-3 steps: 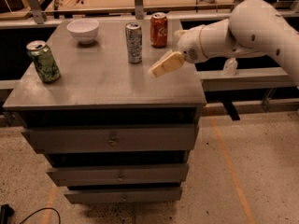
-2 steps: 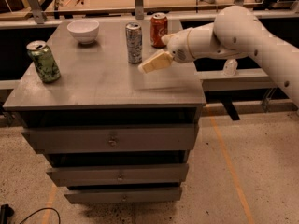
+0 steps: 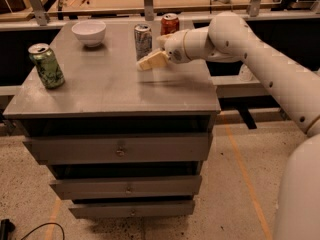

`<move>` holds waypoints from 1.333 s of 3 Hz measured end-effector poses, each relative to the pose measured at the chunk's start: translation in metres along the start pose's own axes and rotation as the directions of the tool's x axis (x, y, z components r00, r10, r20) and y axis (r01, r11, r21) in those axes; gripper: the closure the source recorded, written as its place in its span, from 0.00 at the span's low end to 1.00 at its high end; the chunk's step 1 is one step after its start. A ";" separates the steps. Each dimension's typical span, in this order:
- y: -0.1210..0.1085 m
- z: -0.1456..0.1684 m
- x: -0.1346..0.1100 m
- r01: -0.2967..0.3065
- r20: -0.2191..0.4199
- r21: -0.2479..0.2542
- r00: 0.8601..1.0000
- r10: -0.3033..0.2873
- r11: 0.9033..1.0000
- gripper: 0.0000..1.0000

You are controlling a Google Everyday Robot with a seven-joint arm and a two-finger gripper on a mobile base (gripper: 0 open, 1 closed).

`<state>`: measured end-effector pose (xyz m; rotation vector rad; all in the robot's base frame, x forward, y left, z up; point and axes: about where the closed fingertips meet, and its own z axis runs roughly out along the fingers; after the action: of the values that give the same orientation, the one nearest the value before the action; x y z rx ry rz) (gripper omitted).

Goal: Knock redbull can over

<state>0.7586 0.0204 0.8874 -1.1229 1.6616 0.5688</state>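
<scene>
The redbull can point(image 3: 143, 41), slim and silver-grey with a mottled bluish pattern, stands upright near the back middle of the grey cabinet top point(image 3: 100, 89). My gripper point(image 3: 147, 62), with tan fingers, reaches in from the right on the white arm and sits just in front of and slightly right of the can, close to its base.
A green can point(image 3: 46, 65) stands at the left edge. A white bowl point(image 3: 89, 32) sits at the back left. A red-orange soda can point(image 3: 169, 24) stands at the back, right of the redbull can and behind my wrist. A workbench runs behind the cabinet.
My gripper has moved left and toward the back, from right of the redbull can to right beside its base. The can still stands upright.
</scene>
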 end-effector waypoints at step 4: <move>-0.020 0.045 -0.036 0.081 0.024 -0.021 0.996 -0.080 0.997 0.83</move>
<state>0.7992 0.0614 0.9065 -1.1893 1.5862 0.5479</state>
